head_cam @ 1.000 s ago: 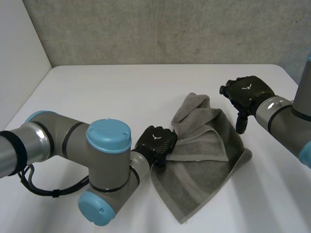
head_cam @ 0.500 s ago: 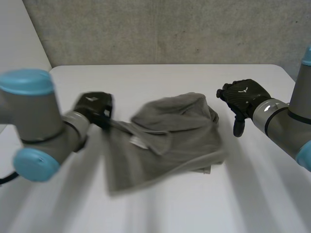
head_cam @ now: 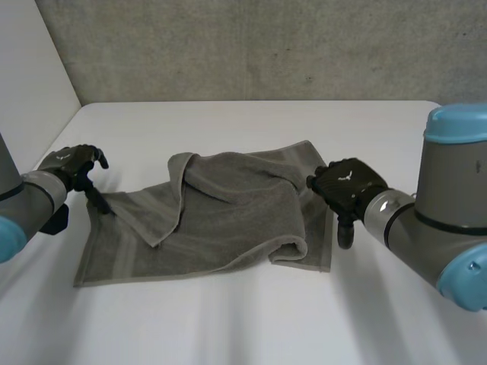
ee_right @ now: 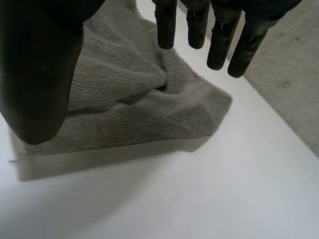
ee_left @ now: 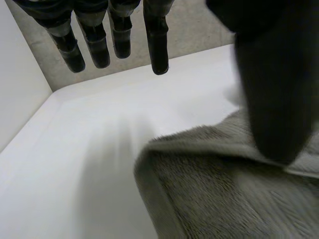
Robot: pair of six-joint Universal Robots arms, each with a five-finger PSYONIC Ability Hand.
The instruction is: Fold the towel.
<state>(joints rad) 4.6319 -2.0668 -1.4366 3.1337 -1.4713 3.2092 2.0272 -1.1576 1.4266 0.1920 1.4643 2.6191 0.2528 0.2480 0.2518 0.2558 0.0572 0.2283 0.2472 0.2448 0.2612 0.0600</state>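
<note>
A grey towel [head_cam: 228,228] lies spread across the white table [head_cam: 251,129], with a flap folded over near its left part and its right end doubled up. My left hand [head_cam: 74,163] hovers open at the towel's far left corner. In its wrist view the straight fingers [ee_left: 117,35] stand apart from the thumb, which hangs over the towel's edge [ee_left: 209,199]. My right hand [head_cam: 346,184] is open at the towel's right edge, its straight fingers [ee_right: 219,45] and thumb poised above the bunched corner [ee_right: 124,99].
The table's left edge runs close behind my left hand, and a grey wall [head_cam: 266,46] stands along the back. Bare white table surrounds the towel in front and to the right.
My left hand dragged the towel's corner far to the left, spreading the cloth out, then let go and opened. My right hand came down to the towel's right edge.
</note>
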